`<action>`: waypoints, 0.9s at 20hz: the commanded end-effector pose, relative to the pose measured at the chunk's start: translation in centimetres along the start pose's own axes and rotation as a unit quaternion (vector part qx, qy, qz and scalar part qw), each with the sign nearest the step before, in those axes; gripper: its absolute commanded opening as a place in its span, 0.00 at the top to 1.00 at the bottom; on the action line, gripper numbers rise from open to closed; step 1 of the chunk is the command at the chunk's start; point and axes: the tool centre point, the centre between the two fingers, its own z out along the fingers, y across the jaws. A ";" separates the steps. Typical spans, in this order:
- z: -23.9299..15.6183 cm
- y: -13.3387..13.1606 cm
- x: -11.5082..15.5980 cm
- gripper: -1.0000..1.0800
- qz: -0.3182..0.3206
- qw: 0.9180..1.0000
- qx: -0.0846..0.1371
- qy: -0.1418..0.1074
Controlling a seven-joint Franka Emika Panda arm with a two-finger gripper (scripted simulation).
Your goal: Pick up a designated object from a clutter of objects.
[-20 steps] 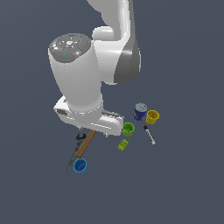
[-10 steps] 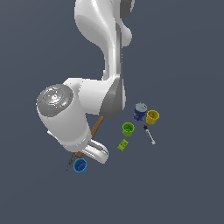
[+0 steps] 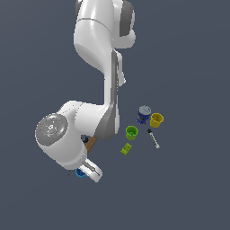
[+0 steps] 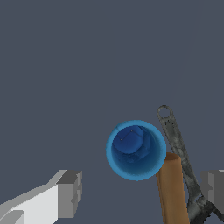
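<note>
Blue plastic fills the middle of the wrist view: the bright-blue cup (image 4: pixel 136 150) stands upright, mouth open to the camera, lying between the two fingers of the gripper (image 4: pixel 142 192) and a little ahead of them. The jaws stand wide apart and hold nothing, one finger (image 4: pixel 69 193) well clear of the cup on bare floor, the other (image 4: pixel 213 190) out past the wooden hammer handle (image 4: pixel 173 188). That handle touches or just overlaps the cup's rim on the far finger's side, and a slim grey wrench (image 4: pixel 175 140) lies alongside it, so that side is the crowded one. In the exterior view the arm's bulk hides part of the cup (image 3: pixel 81 173); the green cup (image 3: pixel 131 132), green box (image 3: pixel 126 148), dark-blue can (image 3: pixel 143 114) and yellow cup (image 3: pixel 157 120) sit well apart from the gripper. My read: a straight descent looks right, though closing may pinch the handle along with the cup.
</note>
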 end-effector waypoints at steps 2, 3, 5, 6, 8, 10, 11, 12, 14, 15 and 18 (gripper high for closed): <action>1.1 0.2 0.6 0.04 0.011 1.000 0.000 0.001; 1.3 0.3 0.7 0.04 0.013 1.000 0.000 0.001; 1.6 0.3 0.8 0.04 0.015 1.000 0.000 0.001; 1.7 0.4 0.8 0.04 0.016 1.000 0.000 0.001; 1.6 0.4 0.7 0.04 0.015 1.000 0.000 0.000; 1.8 0.4 0.7 0.04 0.015 1.000 0.000 0.000; 2.0 0.4 0.7 0.04 0.015 1.000 0.000 0.000; 2.3 0.4 0.7 0.04 0.015 1.000 0.000 0.000; 3.1 0.4 0.7 0.04 0.016 1.000 0.000 0.001; 3.6 0.4 0.7 0.04 0.016 1.000 0.000 0.001; 5.4 0.4 0.7 0.04 0.016 1.000 0.000 0.001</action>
